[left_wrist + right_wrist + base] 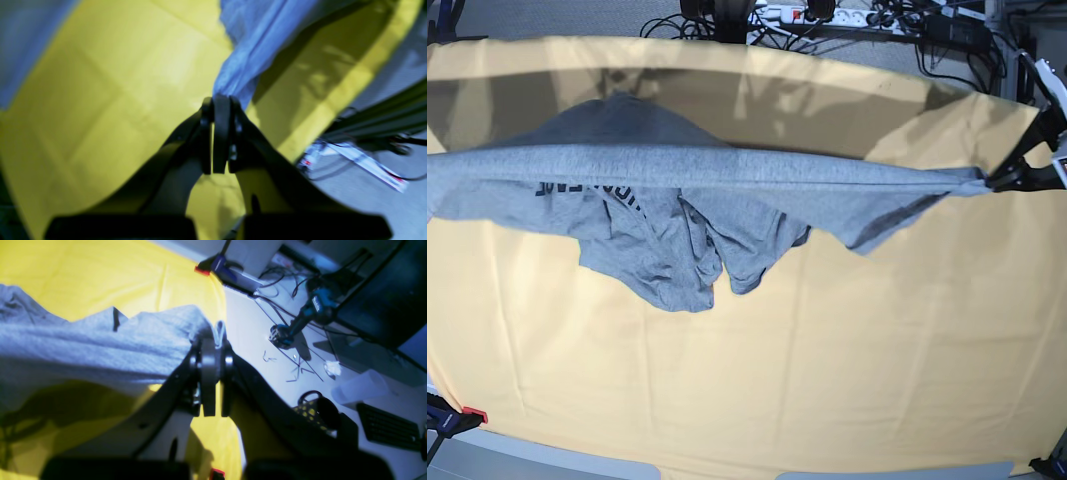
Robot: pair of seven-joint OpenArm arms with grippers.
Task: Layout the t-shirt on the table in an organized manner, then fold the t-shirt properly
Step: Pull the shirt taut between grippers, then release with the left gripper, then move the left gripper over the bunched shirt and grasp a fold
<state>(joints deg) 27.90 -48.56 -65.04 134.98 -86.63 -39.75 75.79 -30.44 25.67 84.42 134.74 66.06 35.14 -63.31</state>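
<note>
Base view: both hands clamped on t-shirt [727,170] edge, stretched taut above table [827,360], L hand [221,100], R hand [211,340].

dark block lettering on t-shirt [642,215], folded over, unreadable

L gripper [221,101], R gripper [211,343] clamped

The t-shirt [727,175] is heather blue, with dark block capitals showing on the part hanging below its stretched edge. Under the t-shirt, the bench [827,340] cloth is pale yellow-orange, crossed by faint crease lines. Both claws are black: the left claw [220,103] and the right claw [211,343]. Beyond the bench edge lies a teal-and-black drill [307,315].
</note>
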